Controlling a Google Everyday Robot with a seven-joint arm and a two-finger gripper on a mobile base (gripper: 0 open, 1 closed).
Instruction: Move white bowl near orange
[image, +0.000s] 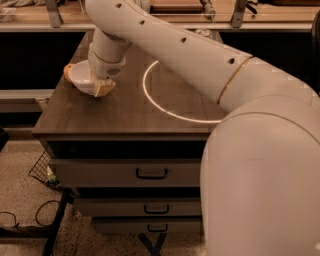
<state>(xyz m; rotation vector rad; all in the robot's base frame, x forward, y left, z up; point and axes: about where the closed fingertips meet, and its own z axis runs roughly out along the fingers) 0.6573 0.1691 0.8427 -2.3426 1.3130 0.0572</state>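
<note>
The white bowl sits tilted at the left end of the wooden table, its left rim touching the orange, a small round fruit that is partly hidden behind it. My gripper comes down from the white arm onto the bowl's right rim. It is opening at the bowl, and a tan fingertip shows under the rim.
A bright ring of light lies on the table's middle. Drawers with dark handles are below the tabletop. A wire basket and cables lie on the floor at left. My white body fills the right foreground.
</note>
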